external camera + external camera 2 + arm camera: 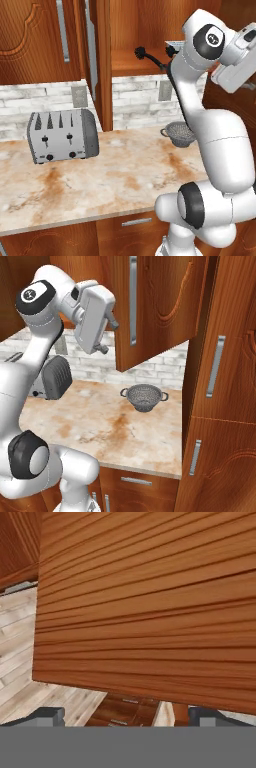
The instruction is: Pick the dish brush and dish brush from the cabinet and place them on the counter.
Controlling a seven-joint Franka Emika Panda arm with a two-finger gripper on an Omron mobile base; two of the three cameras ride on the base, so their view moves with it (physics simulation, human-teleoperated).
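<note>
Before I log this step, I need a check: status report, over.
Fingers open, holding nothing. Small black dish brush lying on the reddish-brown wall cabinet's shelf. Open carved cabinet door close in front of the hand.

Open shelf above, broad bare stone below

We see the cabinet (135, 30) open, its swung door (150, 311) hanging close in front of the gripper (111, 323). The counter (125, 175) lies wide and bare between the toaster (62, 136) at the left and the colander (144, 397) near the right wall.
</note>
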